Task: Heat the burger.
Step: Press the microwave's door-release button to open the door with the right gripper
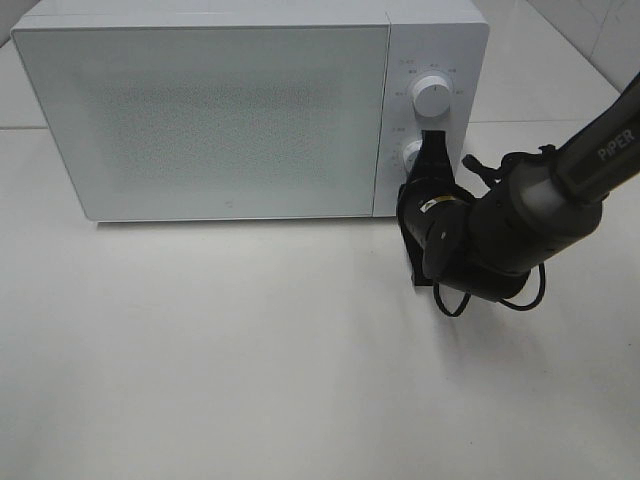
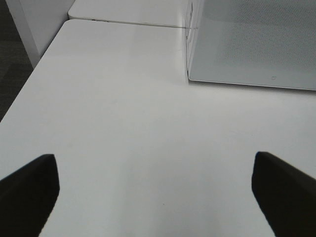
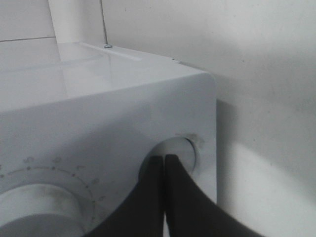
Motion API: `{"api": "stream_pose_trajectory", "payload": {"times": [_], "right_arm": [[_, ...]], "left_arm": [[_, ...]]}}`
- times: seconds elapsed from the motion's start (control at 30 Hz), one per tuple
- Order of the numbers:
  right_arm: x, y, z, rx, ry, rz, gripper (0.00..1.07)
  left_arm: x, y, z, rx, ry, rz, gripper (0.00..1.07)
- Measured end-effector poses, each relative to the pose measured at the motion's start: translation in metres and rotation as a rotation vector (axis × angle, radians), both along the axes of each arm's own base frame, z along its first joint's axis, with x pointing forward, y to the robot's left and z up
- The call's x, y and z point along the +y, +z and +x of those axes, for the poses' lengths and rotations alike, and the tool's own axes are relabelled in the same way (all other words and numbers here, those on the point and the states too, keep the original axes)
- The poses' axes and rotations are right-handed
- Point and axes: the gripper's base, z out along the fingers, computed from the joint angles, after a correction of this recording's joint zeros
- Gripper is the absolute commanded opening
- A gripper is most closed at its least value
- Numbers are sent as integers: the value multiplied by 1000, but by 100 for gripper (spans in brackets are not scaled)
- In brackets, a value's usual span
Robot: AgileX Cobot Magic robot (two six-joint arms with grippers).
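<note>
The burger is not in view in any frame. The white microwave stands at the back of the table with its door closed. My right gripper is at the control panel, its black fingers pressed together with the tips against the lower knob. In the right wrist view the shut fingertips rest on that knob. My left gripper is open and empty, high over bare table in front of the microwave's left corner. It does not show in the exterior view.
The upper knob sits above the lower one and also shows in the right wrist view. The white table stretches in front of the microwave. Its left edge drops to a dark floor.
</note>
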Motion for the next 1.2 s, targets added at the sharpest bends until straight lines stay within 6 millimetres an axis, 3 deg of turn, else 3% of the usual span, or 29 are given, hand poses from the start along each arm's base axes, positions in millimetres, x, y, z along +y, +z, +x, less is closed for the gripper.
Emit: {"api": "stream_pose_trajectory", "payload": {"times": [0.53,1.2], "right_arm": [[-2,-9,13,7,18,-16,0],[-7,-4,9,7,48,-19,0]], "left_arm": [[0,0,0,0,0,0,98],[0,0,0,0,0,0,98]]}}
